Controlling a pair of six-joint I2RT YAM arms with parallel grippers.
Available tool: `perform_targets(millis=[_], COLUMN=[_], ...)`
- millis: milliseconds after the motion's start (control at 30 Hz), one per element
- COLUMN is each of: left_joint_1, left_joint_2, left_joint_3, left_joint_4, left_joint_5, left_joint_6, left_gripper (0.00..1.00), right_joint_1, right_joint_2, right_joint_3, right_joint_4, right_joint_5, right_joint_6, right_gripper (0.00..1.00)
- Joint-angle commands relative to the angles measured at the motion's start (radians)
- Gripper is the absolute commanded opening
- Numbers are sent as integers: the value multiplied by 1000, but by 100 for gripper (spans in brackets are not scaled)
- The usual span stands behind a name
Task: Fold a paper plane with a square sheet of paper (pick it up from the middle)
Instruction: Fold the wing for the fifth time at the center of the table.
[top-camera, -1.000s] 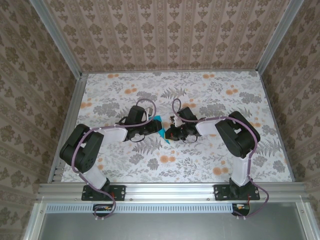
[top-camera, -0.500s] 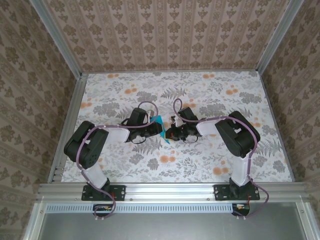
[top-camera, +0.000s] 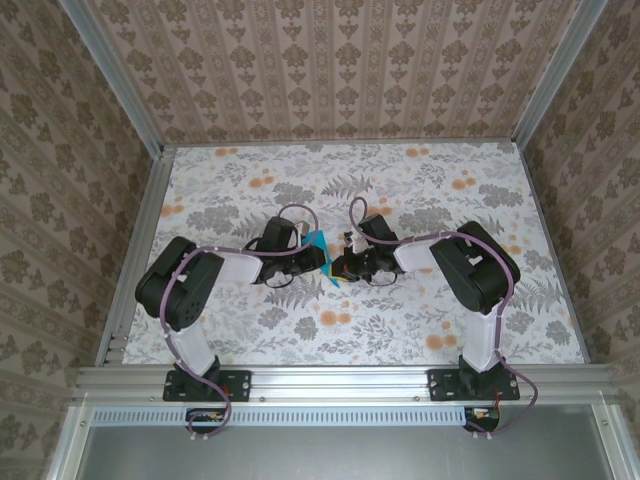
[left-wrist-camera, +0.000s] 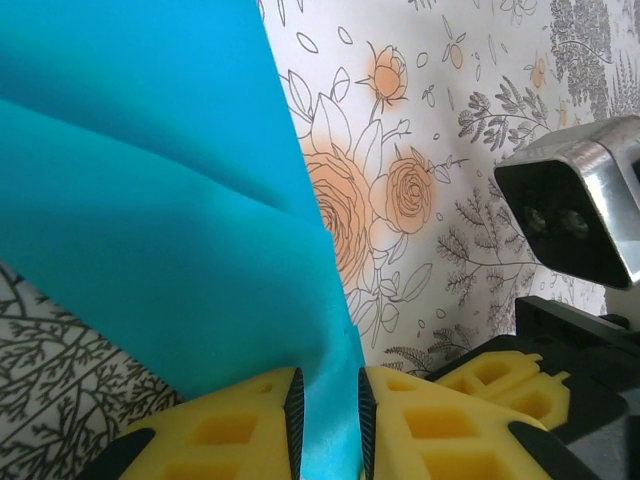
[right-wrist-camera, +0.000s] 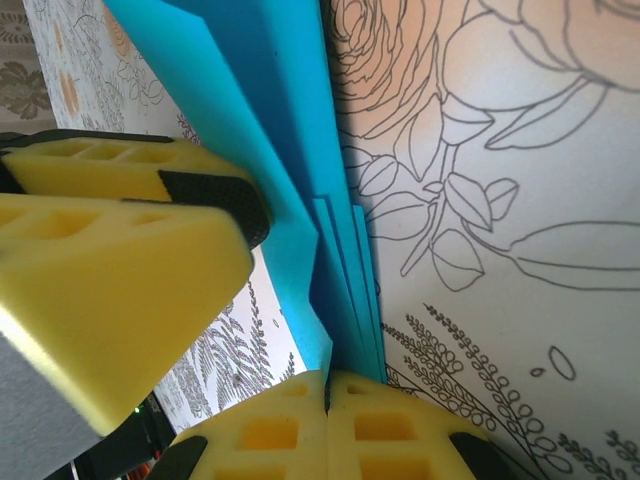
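The teal paper (top-camera: 317, 239) is folded into several layers and stands on edge at the table's centre, between my two grippers. My left gripper (top-camera: 314, 258) comes at it from the left. In the left wrist view the paper (left-wrist-camera: 150, 200) runs down between the yellow fingers, and the left gripper (left-wrist-camera: 329, 420) is closing on that thick fold with its pads a little apart. My right gripper (top-camera: 341, 267) comes from the right. Its fingers are pressed together, so the right gripper (right-wrist-camera: 328, 385) is shut on the stacked edges of the paper (right-wrist-camera: 270, 120). The left gripper's fingers (right-wrist-camera: 120, 270) touch the paper's other side.
The flower-patterned table (top-camera: 400, 190) has free room behind and to both sides of the grippers. Papered walls with aluminium posts (top-camera: 148, 190) close it in. The right arm's fingers (left-wrist-camera: 500, 372) and camera housing (left-wrist-camera: 580, 215) sit close to the left gripper.
The left arm's elbow has swung right and forward. The left gripper has narrowed onto the paper. The right arm and the paper have barely moved.
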Motion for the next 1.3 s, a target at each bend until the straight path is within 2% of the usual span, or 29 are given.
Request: perform_targets(millis=[0,333,567,700,1100,1267], left_joint_1=[-5,-3,4,6,7,7], left_joint_2=[29,53,71,74,77,77], left_joint_3=[32,58,84,88,96,104], left_joint_4=[2,-56,-145,-152,-158,-161], left_joint_5=[4,-13,-30,-29,-21,-19], left_joint_6=[6,6,4,0,-8,-17], left_gripper=[24,23,23,23,23,22], right_joint_1=[-12,-15,-20,-19,-2,9], right_joint_2=[58,52,-24,-67,-72,-57], right_joint_3=[-38,-41,-28,-28,-35,-30], right_joint_4=[-75,-73,-91,-125,-171,-210], right_joint_5=[83,76,22,-8,-37,-11], right_joint_6=[-1,-7,-36,-56,-105,-133], right_gripper=[2,3,12,13,13,10])
